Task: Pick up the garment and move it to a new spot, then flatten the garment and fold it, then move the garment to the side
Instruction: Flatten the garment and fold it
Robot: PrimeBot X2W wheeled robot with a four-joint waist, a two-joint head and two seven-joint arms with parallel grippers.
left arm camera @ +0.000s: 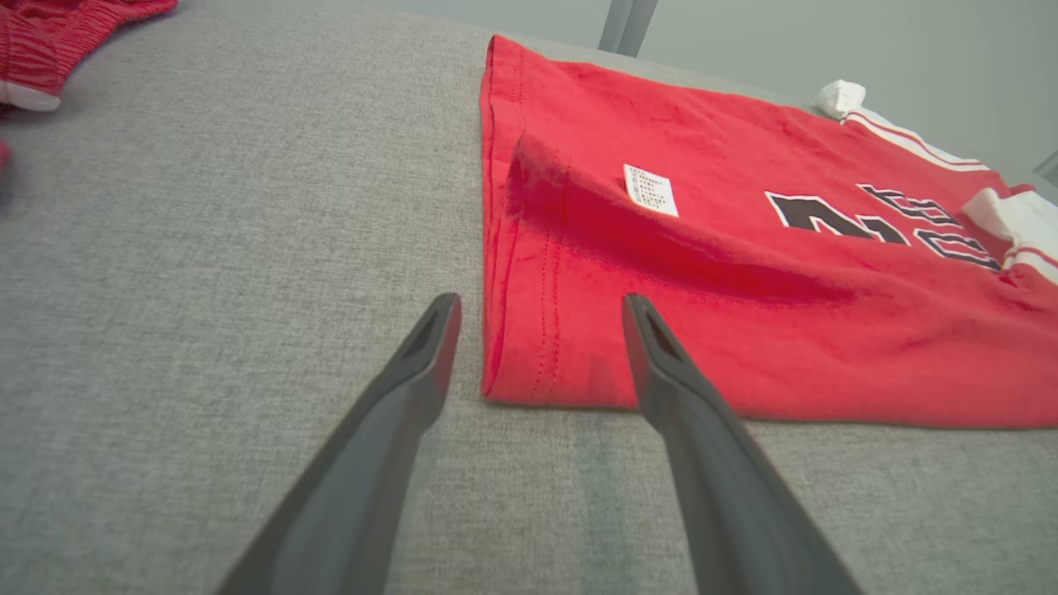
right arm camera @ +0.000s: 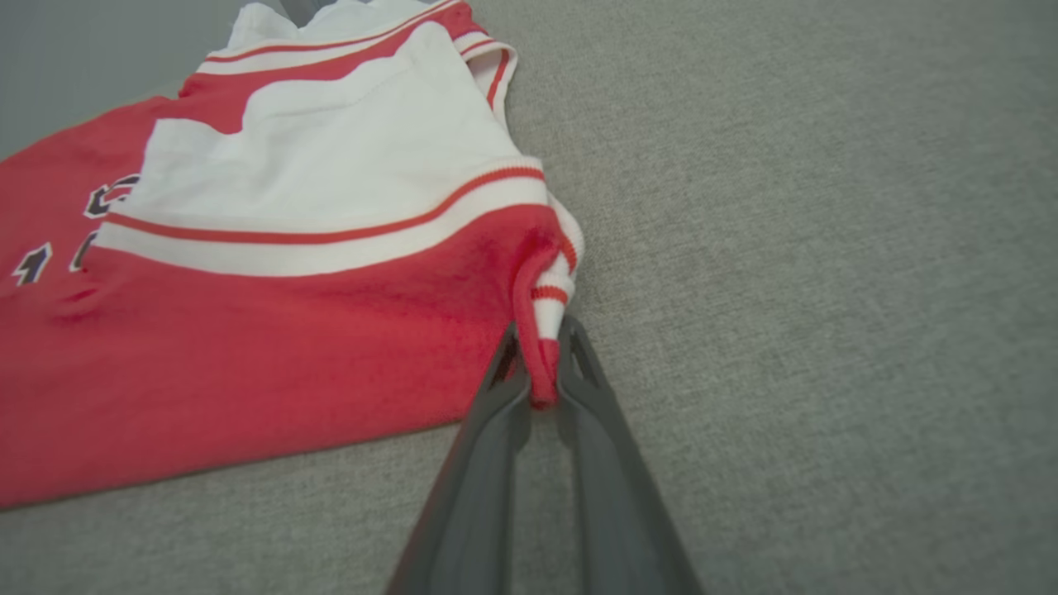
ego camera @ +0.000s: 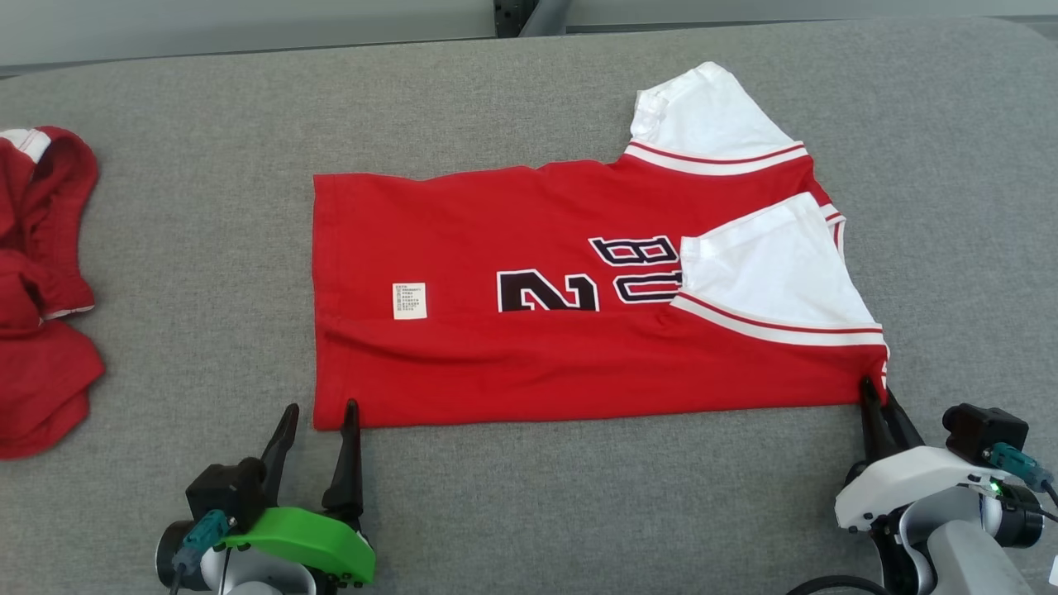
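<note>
— On the grey surface (ego camera: 529,91), where does the red jersey (ego camera: 537,347) lie?
— Flat and folded once, its long axis running left to right across the robot's front: hem to the left, white sleeves (ego camera: 777,264) to the right.
— And the grippers?
— Right gripper (ego camera: 874,388) is clamped tight on the near right corner, cloth pinched between its jaws. Left gripper (ego camera: 321,409) is spread wide, holding nothing, straddling the near left hem corner.
— So what does the next move turn on?
— Likely that left corner: once it is gripped, both near corners can lift together, away from the robot.
</note>
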